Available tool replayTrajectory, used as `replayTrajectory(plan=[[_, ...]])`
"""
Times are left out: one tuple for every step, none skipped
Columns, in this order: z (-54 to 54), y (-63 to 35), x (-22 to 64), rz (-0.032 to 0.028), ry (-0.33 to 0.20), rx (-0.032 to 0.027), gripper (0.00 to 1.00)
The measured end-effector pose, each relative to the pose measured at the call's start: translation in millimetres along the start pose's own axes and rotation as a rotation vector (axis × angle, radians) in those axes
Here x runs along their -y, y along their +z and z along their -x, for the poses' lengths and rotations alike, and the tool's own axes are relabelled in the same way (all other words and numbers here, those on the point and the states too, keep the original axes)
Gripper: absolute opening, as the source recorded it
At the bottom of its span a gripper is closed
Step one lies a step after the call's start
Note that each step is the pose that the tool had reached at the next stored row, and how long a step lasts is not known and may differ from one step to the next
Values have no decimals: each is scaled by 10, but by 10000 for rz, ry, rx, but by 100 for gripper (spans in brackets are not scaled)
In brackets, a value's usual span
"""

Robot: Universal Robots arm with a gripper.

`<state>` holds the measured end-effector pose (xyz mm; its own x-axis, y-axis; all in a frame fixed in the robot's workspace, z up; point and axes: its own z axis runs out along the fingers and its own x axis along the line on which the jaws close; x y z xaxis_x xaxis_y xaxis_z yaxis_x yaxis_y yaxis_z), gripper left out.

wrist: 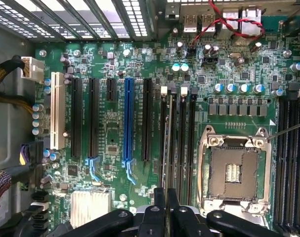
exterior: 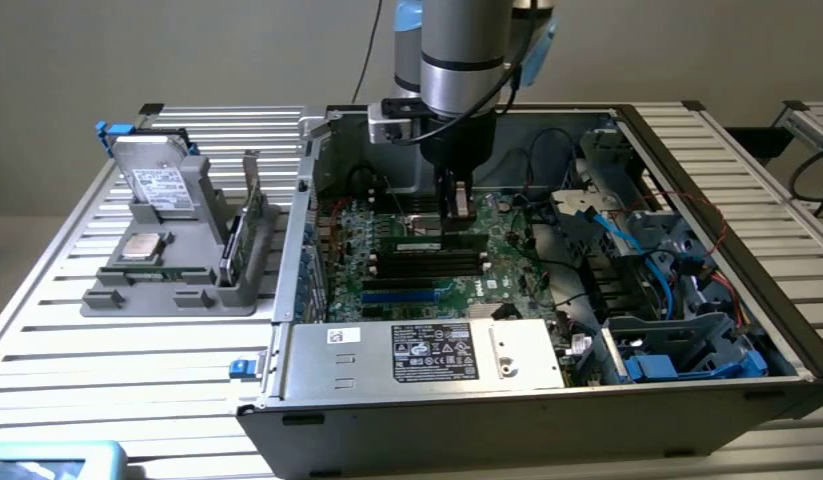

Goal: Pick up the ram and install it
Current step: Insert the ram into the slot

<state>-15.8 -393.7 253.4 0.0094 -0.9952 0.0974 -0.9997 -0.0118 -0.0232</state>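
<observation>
Well behind the pincer (exterior: 454, 215) stands a plain pale wall (exterior: 184, 50), softly and evenly lit. Below the pincer – and spreading out all round it – lies a workbench (exterior: 144, 350) of ribbed silver aluminium slats. A second such bench (exterior: 811, 115) stands well off toward the exterior view's right, and a strip of pale floor (exterior: 18, 260) shows far toward the exterior view's left

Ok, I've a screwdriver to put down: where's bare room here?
Bare table slats in front of the grey fixture, on the exterior view's left of the case; a narrower strip past the case on that view's right. Inside the case it is crowded: cables, and the gripper holding the ram over the motherboard.
</observation>
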Motion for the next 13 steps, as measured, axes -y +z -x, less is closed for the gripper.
replayTrajectory(plan=[[0, 1, 0, 0, -1, -3, 13], [0, 4, 0, 0, -1, -2, 13], [1, 9, 0, -1, -1, -1, 13], [2, 16, -1, 0, -3, -2, 13], [3, 24, -3, -1, -7, -2, 13], [3, 32, -6, -1, -17, -3, 13], [4, 41, -9, -2, -32, -3, 13], [5, 49, -13, -5, -52, -2, 13], [5, 55, -17, -7, -75, -2, 13], [6, 61, -19, -10, -102, -1, 13], [7, 67, -20, -12, -126, 0, 13], [7, 72, -20, -15, -150, 0, 13], [8, 78, -21, -17, -180, 0, 13]])
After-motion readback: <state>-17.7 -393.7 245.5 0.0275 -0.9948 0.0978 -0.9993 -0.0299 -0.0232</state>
